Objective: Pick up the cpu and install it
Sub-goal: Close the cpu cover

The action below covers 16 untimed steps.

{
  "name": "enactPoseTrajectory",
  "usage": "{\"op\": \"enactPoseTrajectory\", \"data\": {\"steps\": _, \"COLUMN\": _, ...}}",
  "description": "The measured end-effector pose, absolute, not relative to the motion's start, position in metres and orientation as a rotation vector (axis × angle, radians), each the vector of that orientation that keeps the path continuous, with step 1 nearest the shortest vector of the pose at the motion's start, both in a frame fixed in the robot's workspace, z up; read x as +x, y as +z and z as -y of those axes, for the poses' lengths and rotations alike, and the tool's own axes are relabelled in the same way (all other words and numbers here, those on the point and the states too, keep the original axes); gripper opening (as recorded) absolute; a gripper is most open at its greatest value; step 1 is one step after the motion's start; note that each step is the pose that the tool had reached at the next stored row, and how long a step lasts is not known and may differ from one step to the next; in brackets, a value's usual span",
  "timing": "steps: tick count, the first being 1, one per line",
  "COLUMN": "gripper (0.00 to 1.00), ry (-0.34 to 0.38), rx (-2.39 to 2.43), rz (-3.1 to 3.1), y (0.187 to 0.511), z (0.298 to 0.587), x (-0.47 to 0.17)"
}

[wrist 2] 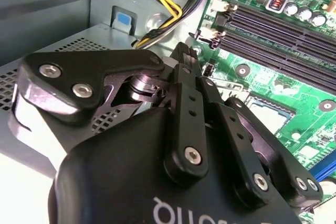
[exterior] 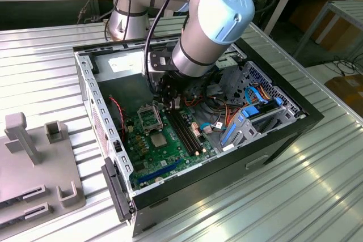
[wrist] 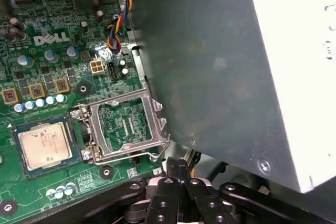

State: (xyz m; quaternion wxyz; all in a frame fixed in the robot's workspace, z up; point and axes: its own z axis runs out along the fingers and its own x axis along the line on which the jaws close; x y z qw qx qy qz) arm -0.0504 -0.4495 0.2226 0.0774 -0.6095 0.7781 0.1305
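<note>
Gripper (wrist: 177,165) low inside the open case (exterior: 86,86), jaws together with nothing between them, tip just beside the open hinged plate (wrist: 126,125), cpu (wrist: 44,146) lying flat in its black socket on the green board (wrist: 31,56), next to that plate, apart from the jaws

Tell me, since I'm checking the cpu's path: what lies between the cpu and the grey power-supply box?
The open hinged plate lies between the cpu and the power-supply box, in the first wrist view.
</note>
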Motion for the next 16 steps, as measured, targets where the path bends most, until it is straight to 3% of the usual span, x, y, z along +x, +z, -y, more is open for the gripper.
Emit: {"op": "enactPoseTrajectory", "data": {"steps": 16, "gripper": 0.11, "ry": 0.392, "rx": -1.826, "rz": -2.331, "y": 0.205, "z": 0.449, "x": -0.05}}
